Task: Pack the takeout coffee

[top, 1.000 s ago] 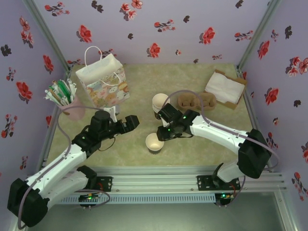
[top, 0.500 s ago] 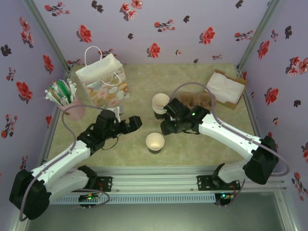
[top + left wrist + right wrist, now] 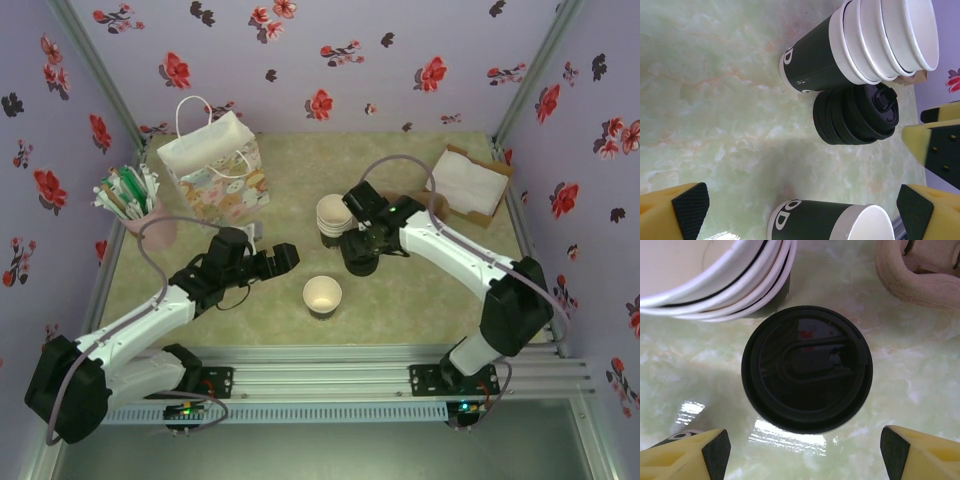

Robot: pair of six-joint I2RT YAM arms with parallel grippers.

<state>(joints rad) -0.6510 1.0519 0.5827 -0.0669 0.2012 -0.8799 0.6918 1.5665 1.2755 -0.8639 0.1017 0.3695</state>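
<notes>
One cup (image 3: 322, 295) stands lidless mid-counter (image 3: 300, 180) by the near edge — uncapped, unbagged — with the right pincer (image 3: 800, 450) spread over the lids (image 3: 855, 115) beside the stack (image 3: 875, 40), and the left pincer (image 3: 280, 258) spread, facing the cup.

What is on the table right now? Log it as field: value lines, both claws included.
lone cup: upright, lidless, near the table's front edge
lid stack: black, beside the cup stack
right claw: open, above the lid stack
left claw: open, holding nothing, left of the lone cup
gift bag: upright, back left
task state: lone cup not yet capped or bagged
</notes>
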